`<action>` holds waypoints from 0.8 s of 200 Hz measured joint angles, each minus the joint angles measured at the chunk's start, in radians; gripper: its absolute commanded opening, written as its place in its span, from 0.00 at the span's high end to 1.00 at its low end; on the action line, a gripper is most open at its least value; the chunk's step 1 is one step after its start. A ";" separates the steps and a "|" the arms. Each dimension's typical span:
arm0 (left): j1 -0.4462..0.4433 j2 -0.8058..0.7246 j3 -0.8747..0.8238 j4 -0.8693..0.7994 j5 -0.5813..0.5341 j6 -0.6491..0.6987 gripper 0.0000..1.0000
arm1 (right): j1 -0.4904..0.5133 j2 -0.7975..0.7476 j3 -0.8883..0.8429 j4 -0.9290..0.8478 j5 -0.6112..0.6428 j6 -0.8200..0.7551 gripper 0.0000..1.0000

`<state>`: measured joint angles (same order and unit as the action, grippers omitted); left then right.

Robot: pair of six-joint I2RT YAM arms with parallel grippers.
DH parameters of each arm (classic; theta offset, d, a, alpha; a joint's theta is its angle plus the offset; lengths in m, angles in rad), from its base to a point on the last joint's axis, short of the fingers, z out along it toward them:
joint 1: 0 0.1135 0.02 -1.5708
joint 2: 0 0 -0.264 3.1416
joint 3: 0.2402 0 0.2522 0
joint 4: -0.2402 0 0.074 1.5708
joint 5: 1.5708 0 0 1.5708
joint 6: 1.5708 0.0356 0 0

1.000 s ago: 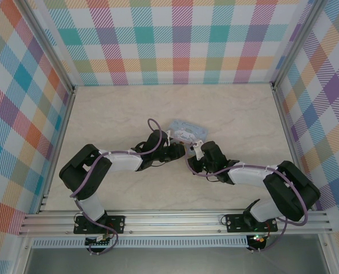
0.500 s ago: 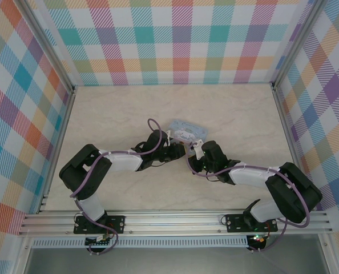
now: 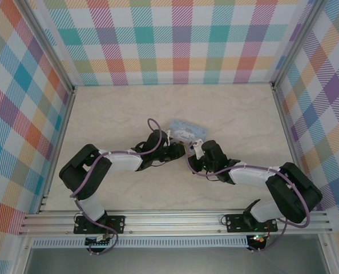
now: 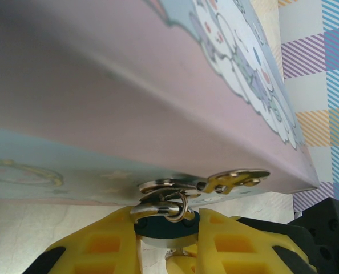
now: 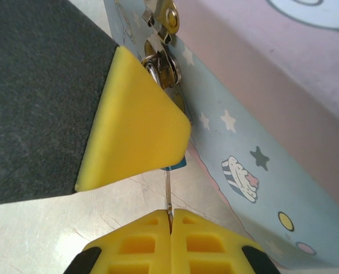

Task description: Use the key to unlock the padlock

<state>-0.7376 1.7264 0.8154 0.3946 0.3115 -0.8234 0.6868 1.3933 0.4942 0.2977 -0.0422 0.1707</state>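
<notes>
Our left pincer point(image 4: 167, 245) is clamped on the padlock point(image 4: 158, 228), which hangs just ahead of its fingers from the hasp point(image 4: 232, 180) of the tin point(image 4: 129, 97). Our right pincer point(image 5: 170, 231) is closed on the key point(image 5: 168, 191), whose thin shaft points straight out from its tips toward the padlock's blue underside. We judge that insertion is the step in hand. Next we need the shaft fully seated, then a gentle, steady twist.

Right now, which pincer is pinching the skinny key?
The right pincer: it is pinched shut on the thin key, while the left pincer grips the blue padlock.
</notes>
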 measured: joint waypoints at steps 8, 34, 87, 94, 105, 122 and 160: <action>0.000 0.000 0.000 0.000 -0.001 0.000 0.85 | -0.002 0.001 0.000 0.000 0.000 0.000 1.00; 0.000 -0.002 0.000 0.001 -0.002 -0.003 0.85 | -0.016 0.002 0.000 0.008 -0.011 0.000 1.00; 0.000 -0.011 0.000 0.000 -0.008 -0.026 0.85 | -0.031 0.005 0.003 0.022 -0.051 0.000 1.00; 0.000 -0.011 0.000 0.000 -0.009 -0.026 0.85 | -0.032 0.006 0.003 0.022 -0.055 0.000 1.00; 0.000 -0.011 0.000 0.000 -0.010 -0.026 0.85 | -0.032 0.008 0.004 0.023 -0.061 0.000 1.00; 0.000 -0.011 0.000 0.000 -0.008 -0.027 0.85 | -0.032 0.011 0.004 0.024 -0.067 0.000 1.00; 0.000 -0.011 0.000 0.007 -0.009 -0.029 0.85 | -0.057 0.011 0.005 0.039 -0.089 0.008 1.00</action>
<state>-0.7372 1.7149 0.8154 0.4015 0.3023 -0.8528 0.6300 1.4044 0.4988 0.3363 -0.1310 0.1787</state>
